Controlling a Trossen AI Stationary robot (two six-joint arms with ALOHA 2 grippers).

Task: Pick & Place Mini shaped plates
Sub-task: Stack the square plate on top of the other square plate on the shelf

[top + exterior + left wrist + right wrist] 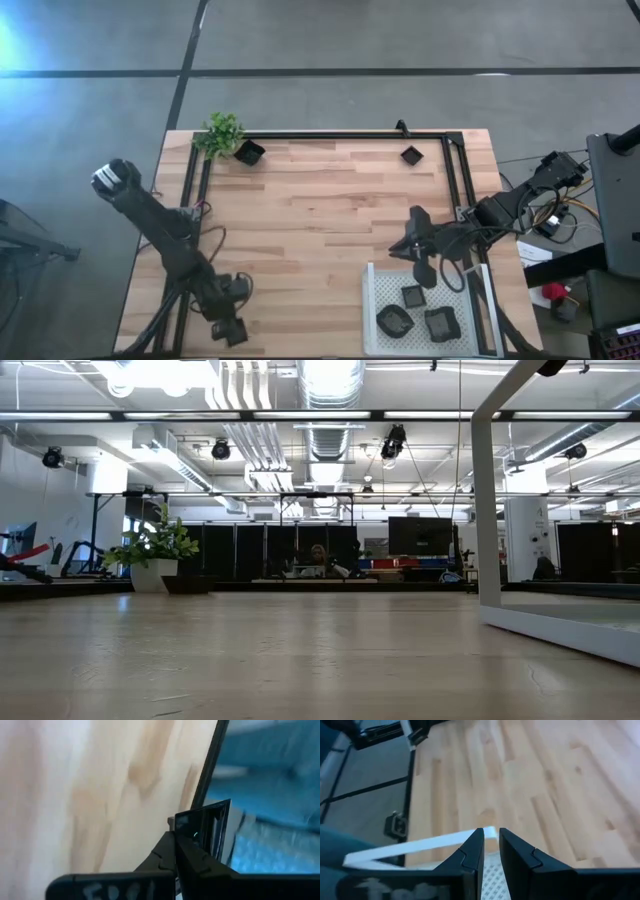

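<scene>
My left gripper (228,328) is at the table's near-left corner, shut on a glossy black mini plate (207,827). My right gripper (490,845) hovers over the far edge of the white perforated tray (372,300), its fingers a little apart with nothing between them. Three black plates lie flat in the tray (413,295), (394,320), (441,322). Two more plates rest on the table at the far edge, one beside the plant (249,152) and one toward the right (411,154). My left gripper pinches the plate by one edge (192,837) between its two fingers. The fingers slant downward. The plate stands on edge, sticking out past the fingertips, and looks lifted clear of the wood.
A small green plant (222,132) stands at the far left corner. Black frame rails (340,135) run along the table's far, left and right sides. Bare wood lies across the table's middle (320,220). Cables and equipment (560,190) sit off the right edge.
</scene>
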